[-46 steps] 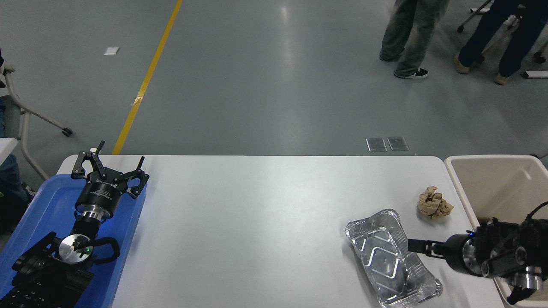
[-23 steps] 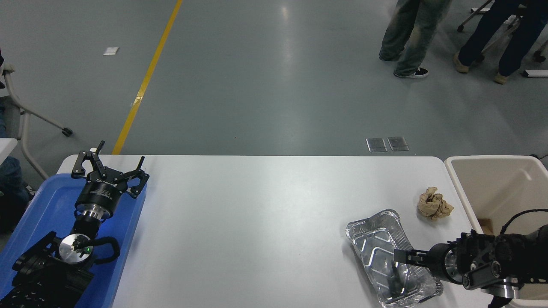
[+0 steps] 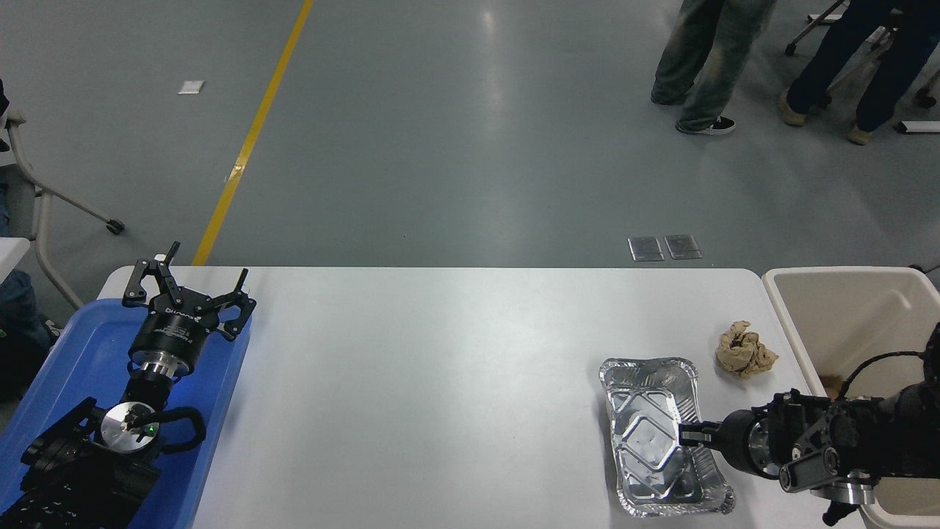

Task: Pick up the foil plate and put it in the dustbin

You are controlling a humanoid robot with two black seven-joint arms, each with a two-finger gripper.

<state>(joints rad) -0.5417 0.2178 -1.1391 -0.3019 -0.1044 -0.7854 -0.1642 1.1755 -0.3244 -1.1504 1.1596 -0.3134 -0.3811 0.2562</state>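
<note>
Since the earlier frame, foil plate point(image 3: 658, 433) has swung round on the worktop point(image 3: 440, 382): formerly skewed, with its far end leaning toward the left edge, it now lies with its long axis running almost straight from near edge to far edge, far short end pointing at the far edge. We record it near the right near corner of the worktop, open side up, embossed bottom showing, resting flat as far as we can tell. Right claw point(image 3: 689, 435) has drawn in from the right edge to the plate's right long rim; its fingers look pinched close together at that rim, and we judge them to be gripping it, though the contact itself is too small to confirm. We take the turn to mean the claw has purchase, with the lift not yet made. Dustbin point(image 3: 822, 275) stands just off the right edge, near the plate. Crumpled brown paper ball point(image 3: 745, 350) lies between plate and bin, apart from both. Left claw point(image 3: 187, 290) is parked, fingers spread, over the blue tray point(image 3: 66, 353) at the left edge.
</note>
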